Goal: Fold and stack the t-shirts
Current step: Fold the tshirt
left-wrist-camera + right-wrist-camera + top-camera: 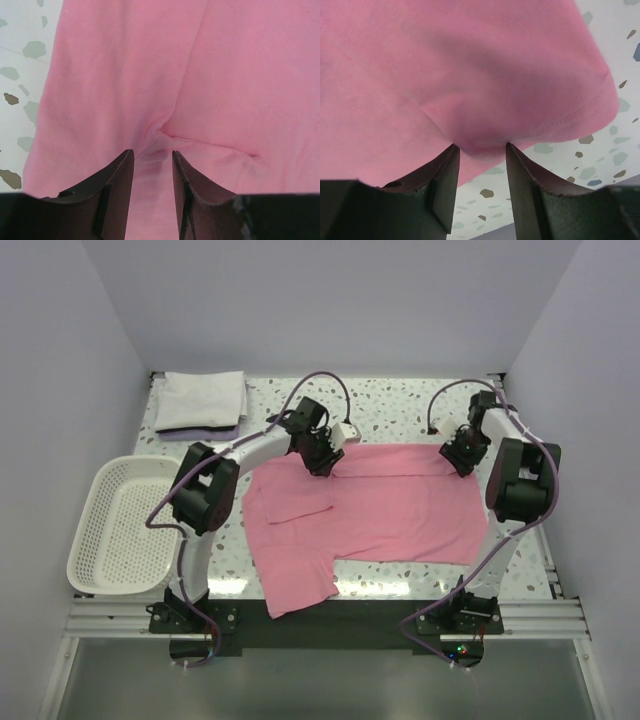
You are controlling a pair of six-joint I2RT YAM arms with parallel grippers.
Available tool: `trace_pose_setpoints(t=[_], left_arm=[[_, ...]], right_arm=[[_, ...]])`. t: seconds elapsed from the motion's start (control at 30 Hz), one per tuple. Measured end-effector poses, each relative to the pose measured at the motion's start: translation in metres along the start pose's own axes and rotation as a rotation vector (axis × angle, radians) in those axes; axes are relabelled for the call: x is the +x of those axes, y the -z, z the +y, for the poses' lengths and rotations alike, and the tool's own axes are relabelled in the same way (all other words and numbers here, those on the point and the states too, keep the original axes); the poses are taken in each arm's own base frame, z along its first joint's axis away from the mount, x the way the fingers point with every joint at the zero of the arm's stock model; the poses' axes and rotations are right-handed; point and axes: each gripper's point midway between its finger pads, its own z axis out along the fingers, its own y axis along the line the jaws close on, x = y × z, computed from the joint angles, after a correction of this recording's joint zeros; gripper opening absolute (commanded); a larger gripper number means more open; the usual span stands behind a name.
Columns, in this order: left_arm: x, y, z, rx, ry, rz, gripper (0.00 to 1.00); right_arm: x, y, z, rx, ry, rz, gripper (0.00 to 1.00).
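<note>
The pink t-shirt (380, 505) lies spread on the speckled table, one sleeve folded inward at the left and its lower left part hanging toward the near edge. My left gripper (322, 462) is down on the shirt's far left edge. In the left wrist view its jaws (152, 151) stand a little apart, with puckered pink cloth (165, 75) running between them. My right gripper (462, 465) is at the far right corner. Its jaws (481, 146) are apart, and a bulge of the hem (485, 100) sits at the tips. The white t-shirt (200, 400) lies folded at the back left.
A white mesh basket (120, 530) sits at the table's left edge beside the left arm. White walls close in the left, back and right sides. A metal rail (320, 615) runs along the near edge, where both arm bases are bolted.
</note>
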Motion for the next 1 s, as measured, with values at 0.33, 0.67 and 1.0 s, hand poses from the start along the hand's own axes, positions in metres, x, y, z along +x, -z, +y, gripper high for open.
trace_pose_setpoints(t=[0.33,0.67,1.0], left_arm=[[0.008,-0.01,0.003,-0.006,0.007,0.036,0.41],[0.001,-0.015,-0.005,0.008,-0.01,0.028,0.42],[0.004,-0.025,-0.005,0.009,-0.023,0.047,0.2]], right_arm=[[-0.003,-0.006,-0.007,0.048,0.024,0.005,0.28],[-0.003,0.0,-0.009,0.068,0.034,0.009,0.21],[-0.002,0.0,-0.009,0.067,0.047,0.013,0.07]])
